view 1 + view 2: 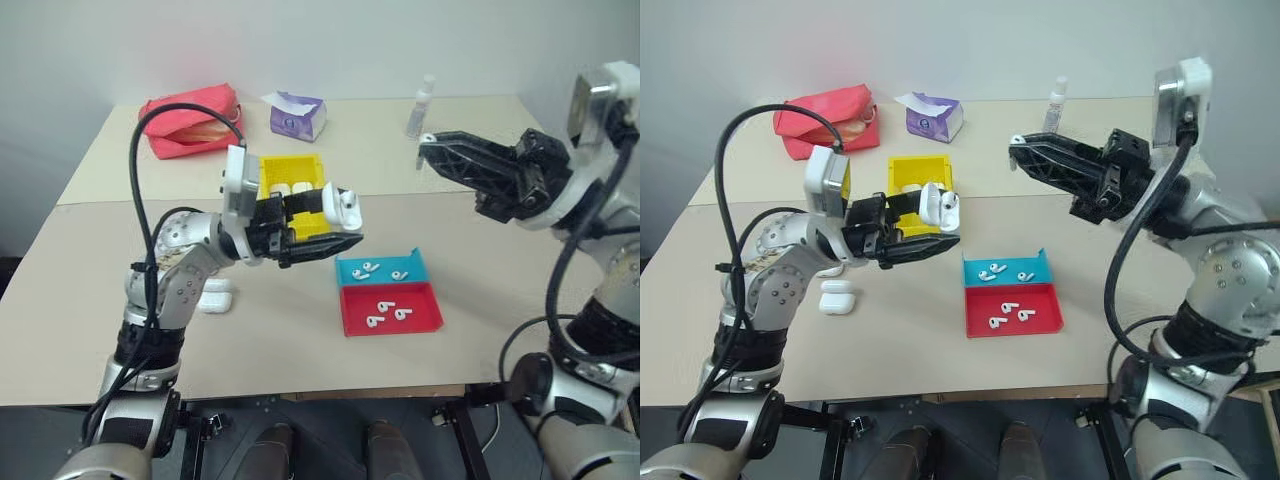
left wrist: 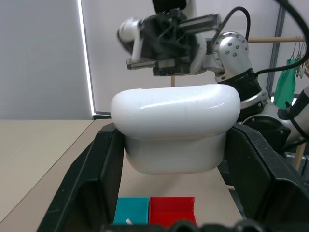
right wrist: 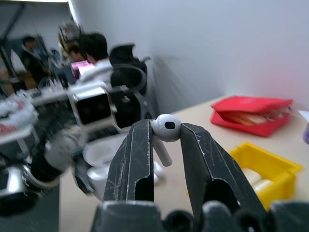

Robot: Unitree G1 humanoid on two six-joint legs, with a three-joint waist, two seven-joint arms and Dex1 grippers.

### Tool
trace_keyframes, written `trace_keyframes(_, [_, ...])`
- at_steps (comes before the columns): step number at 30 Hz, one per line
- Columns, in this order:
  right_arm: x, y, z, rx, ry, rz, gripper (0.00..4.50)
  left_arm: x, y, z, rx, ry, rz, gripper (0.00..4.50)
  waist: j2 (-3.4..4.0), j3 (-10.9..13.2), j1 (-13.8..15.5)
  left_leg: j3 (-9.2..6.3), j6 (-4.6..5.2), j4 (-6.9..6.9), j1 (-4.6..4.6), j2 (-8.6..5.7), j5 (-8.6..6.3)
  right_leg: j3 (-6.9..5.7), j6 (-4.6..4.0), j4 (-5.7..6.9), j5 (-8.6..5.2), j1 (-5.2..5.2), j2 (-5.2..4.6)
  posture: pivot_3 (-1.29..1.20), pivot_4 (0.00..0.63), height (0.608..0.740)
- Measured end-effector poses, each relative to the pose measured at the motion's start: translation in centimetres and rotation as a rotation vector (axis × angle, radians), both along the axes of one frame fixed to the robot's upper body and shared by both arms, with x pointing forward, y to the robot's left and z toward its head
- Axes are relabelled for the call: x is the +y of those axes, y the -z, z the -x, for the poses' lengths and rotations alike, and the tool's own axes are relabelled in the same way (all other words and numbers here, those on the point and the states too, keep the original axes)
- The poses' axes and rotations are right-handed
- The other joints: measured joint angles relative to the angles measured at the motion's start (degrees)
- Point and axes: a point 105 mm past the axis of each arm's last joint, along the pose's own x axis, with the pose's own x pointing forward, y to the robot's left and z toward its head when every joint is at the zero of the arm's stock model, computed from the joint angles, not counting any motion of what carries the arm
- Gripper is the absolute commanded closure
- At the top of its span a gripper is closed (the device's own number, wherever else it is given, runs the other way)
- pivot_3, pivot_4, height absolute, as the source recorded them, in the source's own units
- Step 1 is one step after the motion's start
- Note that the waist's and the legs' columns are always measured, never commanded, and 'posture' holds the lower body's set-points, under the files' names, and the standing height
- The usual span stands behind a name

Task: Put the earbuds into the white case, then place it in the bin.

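1. While our left claw (image 1: pixel 335 228) hangs above the tabletop (image 1: pixel 100 330), it is clamped on the white case (image 1: pixel 345 208), whose lid stands flipped up; the left wrist view shows the case wedged between the two black fingers.
2. Our right claw (image 3: pixel 166 131) is raised well above the tabletop on the right, pointing left toward the case but well apart from it, and it pinches one earbud (image 3: pixel 165 129) at its tip, stem hanging down between the fingers.
3. Behind the left claw sits the bin (image 1: pixel 300 165), yellow, with white cases lying inside it; our left arm and the held case cover its front wall in the head views.
4. More earbuds lie in two shallow trays set touching each other between the two arms: a blue tray (image 1: pixel 412 266) farther from us and a red tray (image 1: pixel 420 318) nearer, each with a few buds.
5. Spare white cases (image 1: pixel 837 297) rest on the tabletop just beside our left forearm.
6. Along the far edge we see a red pouch (image 1: pixel 190 120), a purple tissue pack (image 1: pixel 298 117) and a small clear bottle (image 1: pixel 421 106), all well apart from the trays.
7. Seated people show in the background of the right wrist view.
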Motion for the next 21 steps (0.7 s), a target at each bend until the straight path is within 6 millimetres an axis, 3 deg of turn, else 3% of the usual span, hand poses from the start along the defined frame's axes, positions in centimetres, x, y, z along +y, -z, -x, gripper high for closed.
trace_keyframes(7, [3.2, 2.0, 1.6, 0.072, -0.039, -0.018, 3.86, -0.5, -0.2, -0.2, -0.002, 0.026, 0.01, 1.67, 0.0, 0.0, -0.02, -0.01, 0.03, -0.02, -0.04, -0.09, -0.01, -0.02, 0.0, 0.01, 0.0, -0.04, -0.06, 0.0, 0.15, 0.74])
trace_keyframes(21, [3.4, 3.5, 1.5, 0.102, 0.006, 0.06, 3.86, -0.8, -0.1, -0.1, -0.033, 0.039, 0.005, 1.67, 0.0, 0.0, -0.22, 0.01, 0.04, -0.02, 0.0, -0.06, -0.01, -0.02, 0.0, -0.01, 0.0, 0.01, -0.01, 0.0, 0.15, 0.74])
